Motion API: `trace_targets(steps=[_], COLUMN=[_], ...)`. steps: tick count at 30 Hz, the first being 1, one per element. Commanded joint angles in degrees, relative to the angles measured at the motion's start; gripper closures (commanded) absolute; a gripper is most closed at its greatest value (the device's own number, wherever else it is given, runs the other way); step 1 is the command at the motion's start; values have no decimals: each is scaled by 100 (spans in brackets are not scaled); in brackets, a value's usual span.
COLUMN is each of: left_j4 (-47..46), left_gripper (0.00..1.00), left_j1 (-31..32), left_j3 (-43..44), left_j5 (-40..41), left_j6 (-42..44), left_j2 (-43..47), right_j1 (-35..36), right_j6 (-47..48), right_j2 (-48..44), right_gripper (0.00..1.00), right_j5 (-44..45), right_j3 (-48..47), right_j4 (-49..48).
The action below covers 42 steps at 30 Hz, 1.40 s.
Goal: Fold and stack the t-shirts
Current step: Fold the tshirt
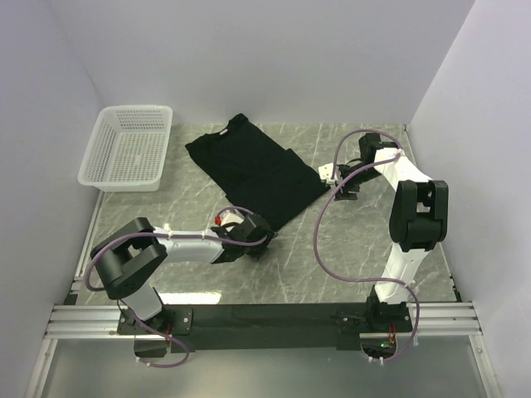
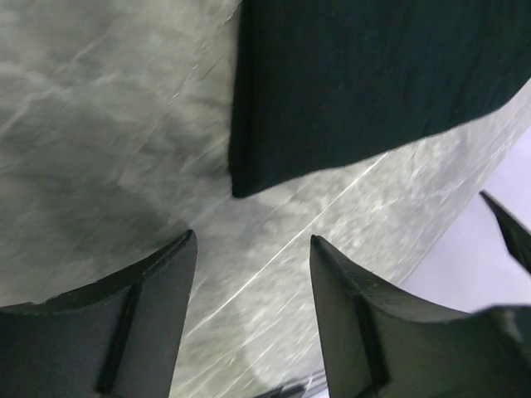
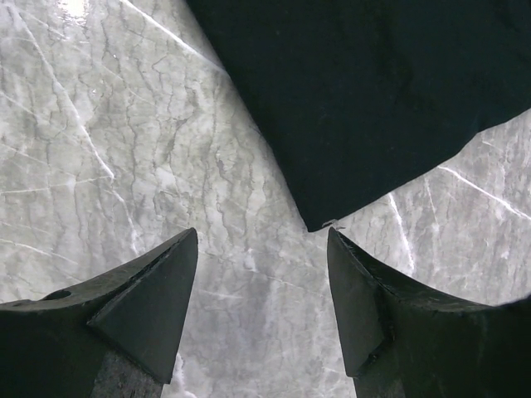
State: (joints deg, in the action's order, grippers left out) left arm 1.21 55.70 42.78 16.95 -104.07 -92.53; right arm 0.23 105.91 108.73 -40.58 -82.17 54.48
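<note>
**Setting.** Grey marble-patterned table [image 1: 348, 249], closed in by plain white walls [image 1: 290, 58] on three sides.

**Item 1: t-shirt [image 1: 253, 170].** Black cloth, lying flat on the middle of the table, a little toward the far side and set on a diagonal. The collar end points to the far left. One squared corner points to the near side and another to the right. The face that shows is plain black in all three views. The right wrist view shows a tiny pale speck at the tip of the right corner, too small to identify. No writing on the shirt can be read.

**Item 2: left gripper [image 2: 253, 236].** It is low over the table at the shirt's near corner. The fingers [image 2: 141, 315] stand apart with only bare marble between them. The corner lies just ahead of the tips and apart from them.

**Item 3: right gripper [image 3: 263, 232].** It is at the shirt's right corner. The fingers [image 3: 149, 307] are spread with nothing between them. The cloth's point sits just ahead of the gap.

**Item 4: basket [image 1: 91, 170].** White plastic mesh, rectangular, at the far left of the table and well apart from the shirt.

**Item 5: fittings.** A purple cable [image 1: 319, 240] loops along each arm. A black and metal mounting rail [image 1: 265, 319] runs along the near edge and carries both arm bases.
</note>
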Motion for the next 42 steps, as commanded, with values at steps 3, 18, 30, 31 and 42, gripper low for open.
trace_targets(steps=[3,18,30,31,42], left_j4=[774,2357,2287,2235,1716], left_gripper=[39,40,72,79,99], left_j1=[-50,-174,-402,-411,-411], left_j3=[555,1030,1233,1189,986], left_j5=[415,590,529,520,485], left_j6=[-473,-1089,-791,-773,-105], left_j2=[-528,-880,-1171,-1153,-846], right_j1=[12,12,12,4,38], right_j6=[0,-70,281,316,1274], right_j2=[-264,-299,-352,-326,-36], right_gripper=[30,31,32,32,30], right_j5=[-117,-240,-99,-108,76], right_j3=[8,-9,87,52,-53], right_j4=[-60,1,72,80,221])
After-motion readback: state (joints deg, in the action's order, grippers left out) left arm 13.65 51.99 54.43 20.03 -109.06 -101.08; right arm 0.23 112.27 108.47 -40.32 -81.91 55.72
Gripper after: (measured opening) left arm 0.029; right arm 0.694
